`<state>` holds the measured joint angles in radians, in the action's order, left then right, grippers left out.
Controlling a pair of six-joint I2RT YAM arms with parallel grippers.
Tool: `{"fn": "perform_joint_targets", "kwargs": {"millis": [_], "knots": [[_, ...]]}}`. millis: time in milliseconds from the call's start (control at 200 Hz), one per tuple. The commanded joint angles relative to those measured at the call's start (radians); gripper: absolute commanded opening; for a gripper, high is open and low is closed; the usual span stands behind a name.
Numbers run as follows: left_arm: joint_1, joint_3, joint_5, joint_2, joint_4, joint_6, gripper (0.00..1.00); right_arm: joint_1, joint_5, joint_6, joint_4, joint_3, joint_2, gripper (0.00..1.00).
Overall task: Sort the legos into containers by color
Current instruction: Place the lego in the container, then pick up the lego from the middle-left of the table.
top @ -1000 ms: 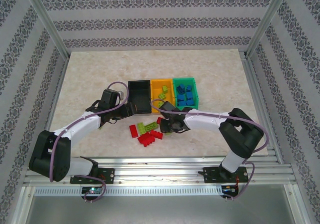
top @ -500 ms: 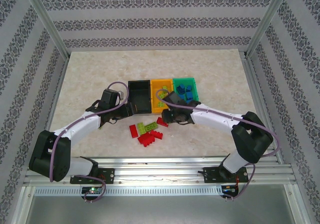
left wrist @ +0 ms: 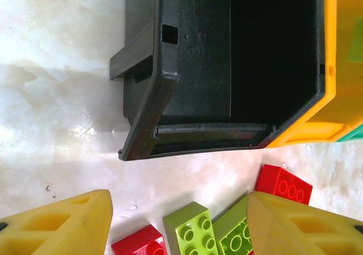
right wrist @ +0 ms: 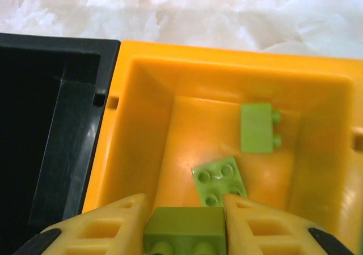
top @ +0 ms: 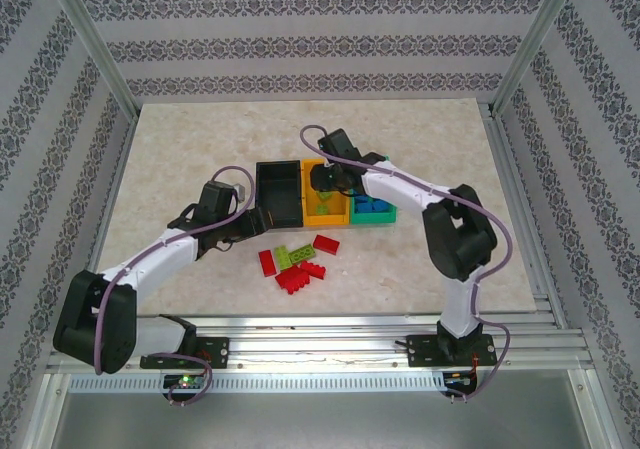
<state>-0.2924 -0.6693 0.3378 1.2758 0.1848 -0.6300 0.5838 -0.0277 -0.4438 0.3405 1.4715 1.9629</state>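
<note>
My right gripper is shut on a lime green lego and hangs over the orange container, which holds three lime legos. From above, this gripper sits over the orange container, between the black container and the green container with blue legos. My left gripper is open, low over the table just in front of the empty black container. Lime legos and red legos lie between and beside its fingers.
A loose pile of red legos and two lime ones lies on the marble tabletop in front of the containers. Patterned walls and metal posts enclose the table; a metal rail runs along the near edge.
My right gripper has carried the lime lego from the pile on the table back and up to above the orange container. The left arm has barely moved.
</note>
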Motion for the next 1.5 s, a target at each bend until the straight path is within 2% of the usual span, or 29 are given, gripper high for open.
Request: {"fn": "perform_joint_targets", "kwargs": {"millis": [0, 175, 290, 395, 645, 769, 889, 1024, 1199, 1494], "knots": [[0.014, 0.005, -0.013, -0.029, 0.06, 0.013, 0.64, -0.015, -0.041, 0.027, 0.001, 0.073, 0.053, 0.34], [0.014, 0.011, -0.015, -0.035, 0.08, 0.016, 0.64, -0.019, -0.056, 0.03, 0.014, 0.126, 0.099, 0.42], [0.019, 0.008, -0.045, -0.051, 0.114, 0.026, 0.65, -0.02, -0.05, 0.03, 0.009, 0.104, 0.076, 0.47], [0.047, 0.004, -0.058, -0.065, 0.167, 0.039, 0.65, -0.019, -0.042, 0.034, 0.001, 0.058, 0.028, 0.48], [0.202, -0.025, -0.082, -0.144, 0.353, 0.059, 0.65, -0.003, -0.038, 0.035, -0.042, -0.14, -0.134, 0.48], [0.262, -0.059, -0.161, -0.159, 0.476, 0.059, 0.63, 0.013, -0.029, 0.032, -0.069, -0.246, -0.225, 0.48], [0.362, -0.037, -0.166, -0.161, 0.51, -0.008, 0.64, 0.025, -0.011, 0.03, -0.12, -0.341, -0.296, 0.48], [0.43, -0.001, -0.19, -0.156, 0.491, -0.063, 0.64, 0.027, -0.012, 0.027, -0.14, -0.412, -0.336, 0.48], [0.461, 0.002, -0.136, -0.079, 0.43, -0.066, 0.65, 0.026, 0.005, 0.025, -0.152, -0.478, -0.393, 0.48], [0.462, -0.094, -0.148, 0.133, 0.473, -0.065, 0.71, 0.017, 0.026, 0.001, -0.184, -0.547, -0.446, 0.48]]}}
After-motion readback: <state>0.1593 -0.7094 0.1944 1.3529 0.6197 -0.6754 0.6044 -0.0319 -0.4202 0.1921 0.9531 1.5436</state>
